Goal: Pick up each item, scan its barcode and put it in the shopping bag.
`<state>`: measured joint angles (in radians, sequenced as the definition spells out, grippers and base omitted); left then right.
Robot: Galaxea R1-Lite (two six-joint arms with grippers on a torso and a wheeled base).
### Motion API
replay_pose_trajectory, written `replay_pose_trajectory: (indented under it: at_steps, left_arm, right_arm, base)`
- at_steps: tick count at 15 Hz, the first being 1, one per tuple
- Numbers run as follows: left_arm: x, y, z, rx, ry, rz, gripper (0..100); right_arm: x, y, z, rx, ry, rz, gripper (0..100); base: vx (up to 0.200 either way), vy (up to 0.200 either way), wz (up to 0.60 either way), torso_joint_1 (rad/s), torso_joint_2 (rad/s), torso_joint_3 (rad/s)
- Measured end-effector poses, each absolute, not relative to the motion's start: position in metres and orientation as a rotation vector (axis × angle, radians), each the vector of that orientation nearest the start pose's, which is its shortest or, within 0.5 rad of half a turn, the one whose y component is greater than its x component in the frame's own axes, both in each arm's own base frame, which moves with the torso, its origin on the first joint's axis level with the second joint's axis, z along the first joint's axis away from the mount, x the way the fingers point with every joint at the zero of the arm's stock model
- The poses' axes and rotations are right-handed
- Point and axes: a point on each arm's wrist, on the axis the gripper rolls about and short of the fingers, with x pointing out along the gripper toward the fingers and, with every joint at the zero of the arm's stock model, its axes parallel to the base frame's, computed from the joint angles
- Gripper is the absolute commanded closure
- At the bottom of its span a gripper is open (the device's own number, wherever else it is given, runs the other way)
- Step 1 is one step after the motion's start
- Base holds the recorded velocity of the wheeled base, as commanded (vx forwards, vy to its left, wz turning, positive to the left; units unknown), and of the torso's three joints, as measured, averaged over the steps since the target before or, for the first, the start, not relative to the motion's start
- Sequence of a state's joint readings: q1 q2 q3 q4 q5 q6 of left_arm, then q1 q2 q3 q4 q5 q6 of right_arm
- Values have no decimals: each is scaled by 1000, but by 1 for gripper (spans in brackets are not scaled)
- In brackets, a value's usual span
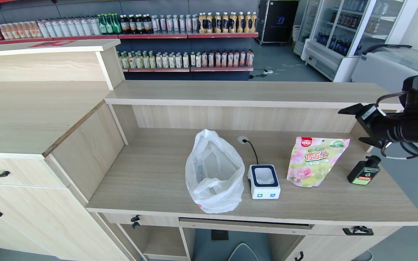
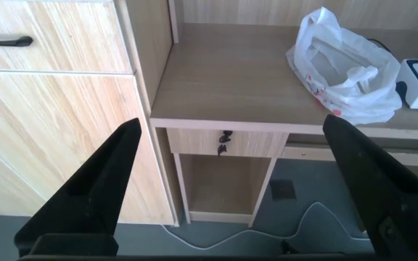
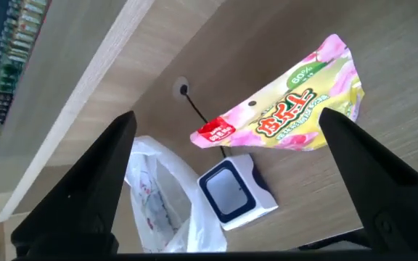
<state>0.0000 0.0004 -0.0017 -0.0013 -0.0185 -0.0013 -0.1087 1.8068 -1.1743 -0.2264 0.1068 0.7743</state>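
Pale wood counter (image 1: 147, 177), and everything in play is laid out on it. The white plastic shopping bag (image 1: 214, 174) stands at the middle with its mouth open, and the barcode scanner (image 1: 263, 181) sits just beside it on the robot's right, window up, cable running back to a hole in the countertop. Next along stands the pink and green snack pouch (image 1: 316, 162), upright and facing the robot, a little apart from the scanner. A small black bottle (image 1: 363, 170) with a green label follows, near the counter's right end. The right gripper (image 1: 358, 125) hangs above that right end, jaws spread wide and holding nothing; its wrist camera looks down on pouch and scanner. The left gripper (image 2: 232, 122) sits low, out in front of the counter's left side, equally wide and empty. This reads as the opening step: neither item is lifted, and the bag looks empty, though its folds hide the bottom. The next move probably falls to the right arm, which is nearest the pouch. A pouch standing upright offers its top and sides to bite, so a pinch on an edge seems the way in, then barcode side down to the scanner window. After that comes the bag, whose soft mouth may sag.
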Motion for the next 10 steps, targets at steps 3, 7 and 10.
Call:
replay_pose_trajectory:
  at_steps: [3,7,10]
  left_arm:
    - [-23,0,76,-1,-3,-19,0]
    - [-23,0,76,-1,-3,-19,0]
    - [-23,0,76,-1,-3,-19,0]
  right_arm:
    - [371,-38,183,824,420,-177,0]
    - [389,-37,146,811,506,-210,0]
    - [400,-35,126,787,552,-218,0]
  base:
    - [0,0,0,0,0,0]
    - [0,0,0,0,0,0]
    - [0,0,0,0,0,0]
